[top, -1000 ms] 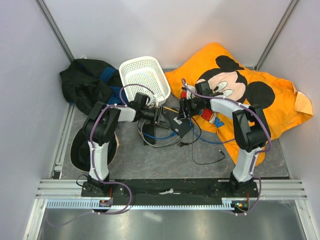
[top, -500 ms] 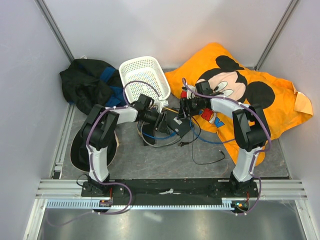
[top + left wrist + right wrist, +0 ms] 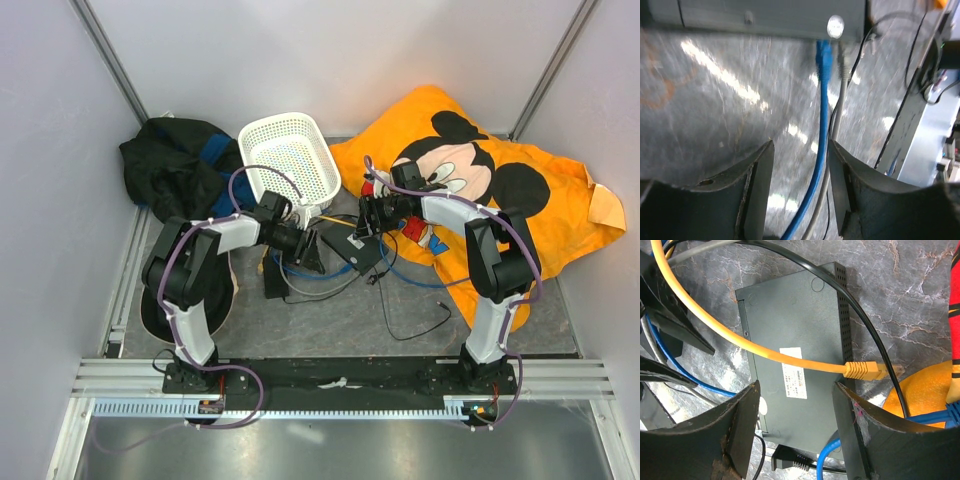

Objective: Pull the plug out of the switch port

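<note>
The switch is a flat black box with a white label; in the top view it lies between my grippers. In the left wrist view its edge runs along the top. A blue plug meets that edge, with a grey cable beside it. My left gripper is open around the blue cable, back from the plug. My right gripper is open just above the switch. A loose yellow plug lies at its right edge. A black plug sits at its near edge.
A small black power brick lies left of the switch among tangled cables. A white basket stands behind, with black clothing to the left. An orange Mickey Mouse cloth covers the right. A thin black cable trails forward.
My left arm has drawn back to the left, away from the switch. The power brick and cables have slid left with it. The right arm has stayed still.
</note>
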### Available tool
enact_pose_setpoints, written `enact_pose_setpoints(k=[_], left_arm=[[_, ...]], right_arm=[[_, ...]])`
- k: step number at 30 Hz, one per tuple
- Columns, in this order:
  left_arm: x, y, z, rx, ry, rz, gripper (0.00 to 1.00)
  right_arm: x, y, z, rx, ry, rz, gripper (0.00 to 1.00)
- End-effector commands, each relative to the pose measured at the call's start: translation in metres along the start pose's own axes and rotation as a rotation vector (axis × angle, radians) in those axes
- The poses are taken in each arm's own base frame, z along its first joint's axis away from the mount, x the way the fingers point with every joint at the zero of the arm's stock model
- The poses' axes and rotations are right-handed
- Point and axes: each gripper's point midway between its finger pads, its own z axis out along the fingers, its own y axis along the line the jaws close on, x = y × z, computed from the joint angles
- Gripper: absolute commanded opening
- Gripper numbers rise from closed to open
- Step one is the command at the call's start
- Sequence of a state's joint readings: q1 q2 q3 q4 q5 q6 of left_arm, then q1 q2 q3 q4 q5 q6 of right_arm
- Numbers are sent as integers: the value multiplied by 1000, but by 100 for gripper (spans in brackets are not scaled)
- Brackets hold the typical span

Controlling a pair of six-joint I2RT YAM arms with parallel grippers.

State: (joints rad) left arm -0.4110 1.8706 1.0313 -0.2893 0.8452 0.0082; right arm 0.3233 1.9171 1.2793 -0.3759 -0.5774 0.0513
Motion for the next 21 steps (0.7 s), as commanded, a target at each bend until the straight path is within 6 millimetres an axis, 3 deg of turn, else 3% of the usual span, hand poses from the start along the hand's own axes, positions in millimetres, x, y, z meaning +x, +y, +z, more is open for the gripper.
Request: enact_pose_setpoints(k=[1,2,5,11,21], left_arm=[[-43,0,17,79,-86,15,54],[-57,-1,19,86,-104,8,54],[-69,1,31,132,-113,-7,50],[-52,5,48,179,-54,-72,49],[-39,-5,37,119,-73,-99,49]], right_arm=[[48,-22,5,76,148,68,69],[48,-21,5,75,149,66,69],[49,-21,4,72,153,60,69],[48,-20,0,71,151,59,70],[52,-21,-1,68,155,68,71]])
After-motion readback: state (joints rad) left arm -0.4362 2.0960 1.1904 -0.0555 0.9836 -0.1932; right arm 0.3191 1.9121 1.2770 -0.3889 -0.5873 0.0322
